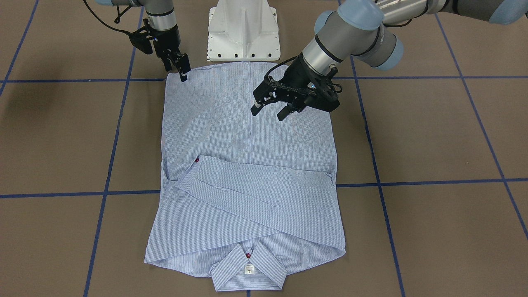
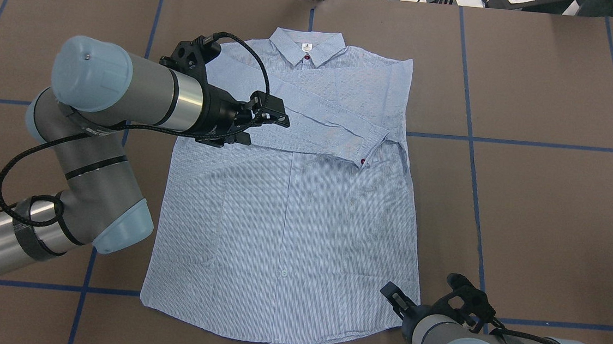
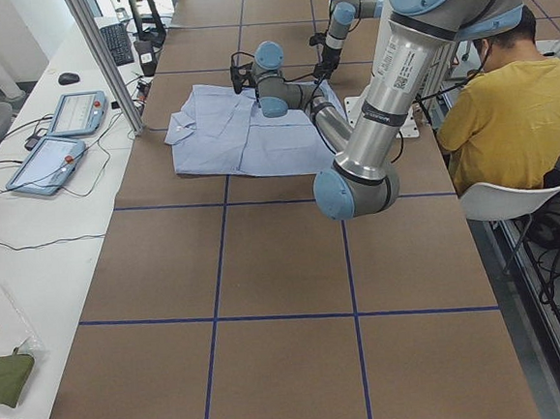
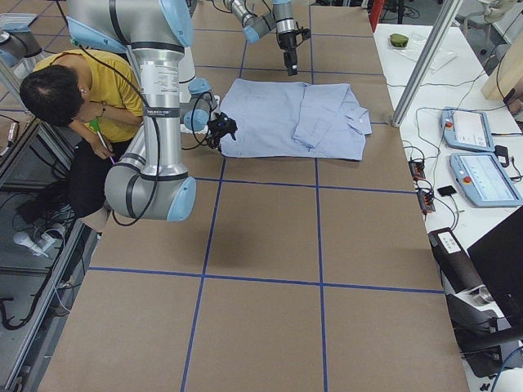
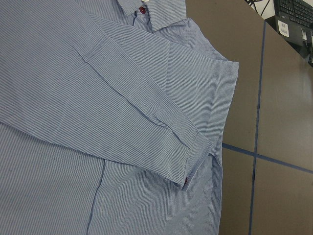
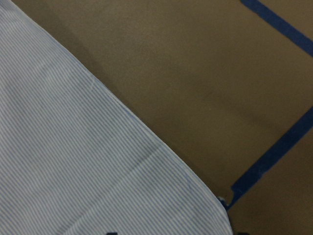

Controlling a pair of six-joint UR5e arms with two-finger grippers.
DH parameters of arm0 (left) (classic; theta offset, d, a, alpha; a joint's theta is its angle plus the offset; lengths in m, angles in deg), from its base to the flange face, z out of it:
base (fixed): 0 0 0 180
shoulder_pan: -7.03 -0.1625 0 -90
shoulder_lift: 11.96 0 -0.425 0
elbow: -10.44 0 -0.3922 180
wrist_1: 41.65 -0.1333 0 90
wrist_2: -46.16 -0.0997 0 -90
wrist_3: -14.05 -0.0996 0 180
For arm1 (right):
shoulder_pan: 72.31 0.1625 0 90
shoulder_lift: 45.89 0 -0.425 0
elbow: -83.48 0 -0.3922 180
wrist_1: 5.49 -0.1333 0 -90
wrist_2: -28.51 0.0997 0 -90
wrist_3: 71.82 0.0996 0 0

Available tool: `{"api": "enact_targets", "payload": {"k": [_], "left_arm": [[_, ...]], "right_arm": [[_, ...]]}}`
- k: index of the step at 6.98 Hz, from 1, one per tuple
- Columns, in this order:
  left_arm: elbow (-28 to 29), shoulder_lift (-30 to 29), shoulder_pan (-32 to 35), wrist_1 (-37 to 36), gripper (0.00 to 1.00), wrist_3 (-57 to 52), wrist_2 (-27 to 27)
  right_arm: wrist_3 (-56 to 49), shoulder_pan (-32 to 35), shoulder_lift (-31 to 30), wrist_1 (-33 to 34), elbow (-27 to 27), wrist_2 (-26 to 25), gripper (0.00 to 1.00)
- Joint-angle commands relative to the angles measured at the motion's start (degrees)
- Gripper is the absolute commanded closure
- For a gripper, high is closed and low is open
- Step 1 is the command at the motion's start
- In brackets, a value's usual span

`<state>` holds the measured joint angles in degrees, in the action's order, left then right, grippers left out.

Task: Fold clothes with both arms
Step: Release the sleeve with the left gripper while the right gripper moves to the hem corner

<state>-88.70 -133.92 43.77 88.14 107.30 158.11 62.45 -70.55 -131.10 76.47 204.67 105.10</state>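
Observation:
The light blue striped shirt (image 1: 247,136) lies flat on the brown table, collar and white neck label (image 1: 248,270) away from the robot, both sleeves folded across the chest. It also shows in the overhead view (image 2: 286,219). My left gripper (image 1: 269,114) is open and empty, hovering over the shirt's body near its middle; its wrist view shows the folded sleeve cuff (image 5: 195,161). My right gripper (image 1: 178,72) is over the hem corner nearest the robot (image 6: 222,203), with dark fingertips wide apart at the bottom edge of its wrist view, holding nothing.
The white pedestal base (image 1: 244,31) stands just behind the shirt's hem. Blue tape lines (image 1: 111,165) cross the brown table. A person in a yellow shirt (image 3: 505,114) sits behind the robot. Control tablets (image 4: 482,163) lie on a side table beyond the collar end.

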Motion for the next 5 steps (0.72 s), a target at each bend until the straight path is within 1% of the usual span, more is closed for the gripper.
{"api": "enact_targets", "payload": {"k": [1,3,4,5], "left_arm": [[0.08,0.05,0.00,0.12,0.08,0.00,-0.07],[0.08,0.05,0.00,0.12,0.08,0.00,-0.07],[0.08,0.05,-0.09,0.12,0.08,0.00,-0.07],[0.08,0.05,0.00,0.03,0.08,0.00,-0.07]], "right_arm": [[0.46,-0.18,-0.83,0.13,-0.16,-0.04,0.19],[0.46,-0.18,-1.01,0.22,-0.07,0.04,0.39],[0.46,-0.18,-1.36,0.30,-0.07,0.04,0.46],[1.42,-0.18,-1.45,0.65,-0.07,0.04,0.55]]}}
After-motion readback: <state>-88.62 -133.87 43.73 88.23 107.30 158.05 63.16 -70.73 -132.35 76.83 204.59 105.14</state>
